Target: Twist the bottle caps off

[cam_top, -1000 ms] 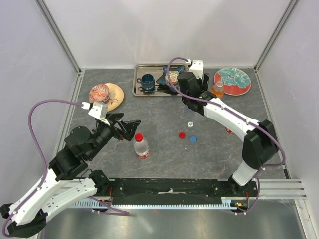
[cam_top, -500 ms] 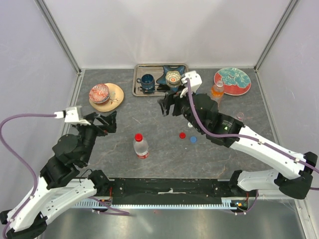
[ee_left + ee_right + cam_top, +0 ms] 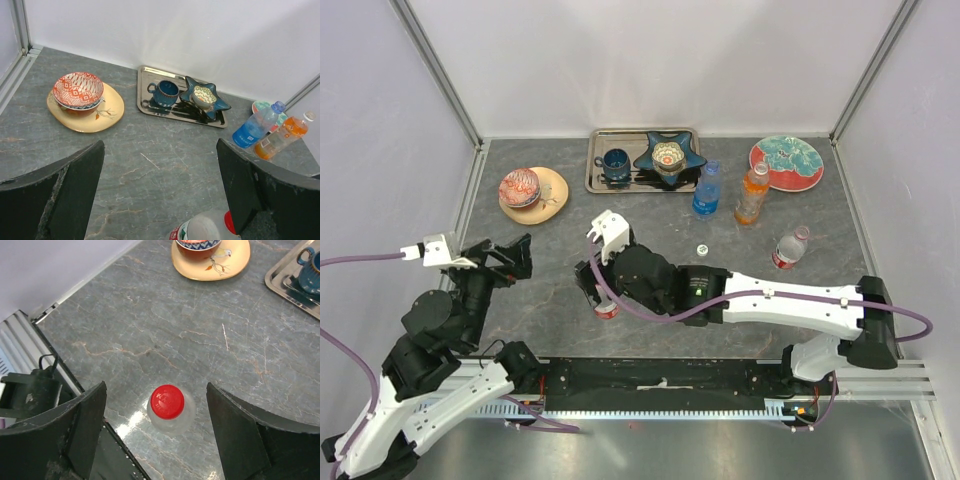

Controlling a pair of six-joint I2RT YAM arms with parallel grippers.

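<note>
My left gripper [image 3: 160,149] is standing spread as wide as it goes, gripping nothing, off at the table's 9 o'clock side. The capped bottle [image 3: 202,230] is standing upright at its 4 o'clock, with the red cap [image 3: 167,401] screwed on. My right gripper [image 3: 156,386] is hovering straight above that cap, jaws wide and empty, with one finger at the cap's 9 o'clock and the other at its 3.

I am judging that I should be dropping vertically, centring first, and closing on the cap's rim rather than the neck. The left should be bracing the body, or the bottle will likely spin with the cap. The white cap [image 3: 702,249] is lying loose at the bottle's 2 o'clock.

A second ago the left gripper was sitting just beside this bottle; it has pulled back. The right was working at 12 o'clock by the tray [image 3: 603,180] and has swung across, and its arm is now hiding the loose red and blue caps.
</note>
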